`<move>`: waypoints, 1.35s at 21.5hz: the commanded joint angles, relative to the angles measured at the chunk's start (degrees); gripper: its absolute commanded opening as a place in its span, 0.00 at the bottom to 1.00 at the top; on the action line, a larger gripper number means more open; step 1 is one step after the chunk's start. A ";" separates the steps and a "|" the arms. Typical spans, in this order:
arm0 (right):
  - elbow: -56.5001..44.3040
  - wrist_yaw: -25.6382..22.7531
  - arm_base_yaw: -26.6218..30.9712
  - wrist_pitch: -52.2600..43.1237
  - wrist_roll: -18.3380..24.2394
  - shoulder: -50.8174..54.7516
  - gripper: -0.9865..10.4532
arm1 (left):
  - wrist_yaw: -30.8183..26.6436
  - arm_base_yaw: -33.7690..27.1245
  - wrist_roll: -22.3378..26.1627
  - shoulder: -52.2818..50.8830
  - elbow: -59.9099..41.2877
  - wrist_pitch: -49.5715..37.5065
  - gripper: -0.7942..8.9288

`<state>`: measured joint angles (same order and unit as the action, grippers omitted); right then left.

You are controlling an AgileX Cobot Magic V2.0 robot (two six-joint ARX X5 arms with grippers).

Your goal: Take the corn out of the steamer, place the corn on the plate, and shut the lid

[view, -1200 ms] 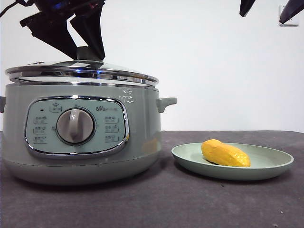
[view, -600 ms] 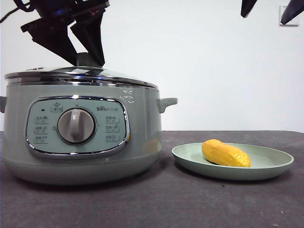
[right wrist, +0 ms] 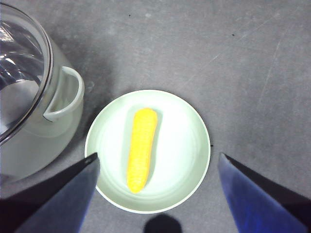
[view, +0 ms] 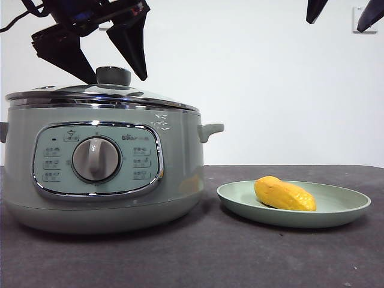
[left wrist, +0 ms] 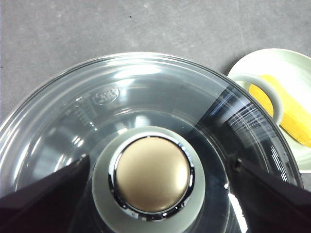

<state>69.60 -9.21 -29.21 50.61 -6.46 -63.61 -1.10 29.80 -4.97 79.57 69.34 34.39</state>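
Left gripper (view: pixel 114 75) hovers spread above the lid (view: pixel 102 95), clear of its knob (view: pixel 113 76).
Lid sits on the steamer (view: pixel 102 168); the corn (view: pixel 284 194) lies on the plate (view: pixel 336 211); right gripper (right wrist: pixel 155 194) hangs open high above it.

lid (view: pixel 102 93): clear glass, glossy with bright streaks of reflection; rim polished chrome
knob (left wrist: pixel 152 174): top a smooth satin disc of pale gold look, ringed in shiny chrome, on a matt pale green plastic-looking collar
steamer (view: pixel 180 168): smooth pale green body with a soft sheen; panel edged in bright chrome; grey dial looks like matt plastic
plate (right wrist: pixel 189 145): smooth pale green, low gloss, whether plastic or ceramic cannot be told
corn (right wrist: pixel 141 148): yellow-orange, finely pebbled, glossy skin
table (right wrist: pixel 243 58): dark grey, matt, slightly rough, with faint scuffs
left gripper (view: pixel 102 57): jaws black, matt
right gripper (right wrist: pixel 155 194): jaws dark, smooth, with a bluish sheen
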 commanded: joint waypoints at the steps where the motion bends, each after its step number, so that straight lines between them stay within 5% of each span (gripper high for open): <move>1: -0.35 -0.13 0.00 -0.22 0.50 -0.02 0.44 | -0.04 0.31 0.28 -2.93 0.13 -0.31 0.56; 3: -0.39 -0.11 0.00 -0.22 0.57 0.00 0.42 | -0.09 0.72 0.28 -6.62 0.15 0.96 0.53; 7: -4.20 -0.13 -0.11 -3.34 0.96 2.82 0.15 | -2.34 1.38 3.61 -14.80 0.02 7.54 0.07; 9: -8.37 -0.11 -0.11 -7.15 0.94 6.43 0.11 | -6.54 1.42 3.76 -18.45 -0.96 8.15 0.07; 19: -36.59 -0.28 -0.09 -28.61 -0.79 33.77 0.08 | -6.88 1.75 3.74 -44.26 -28.48 -6.56 0.07; 29: -36.87 -4.46 -0.07 -26.45 -1.16 34.38 0.09 | -6.64 1.73 3.50 -46.47 -29.18 -2.62 0.08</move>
<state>33.12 -13.58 -29.21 24.34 -6.92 -29.34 -7.97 31.31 -1.89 32.99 40.21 31.90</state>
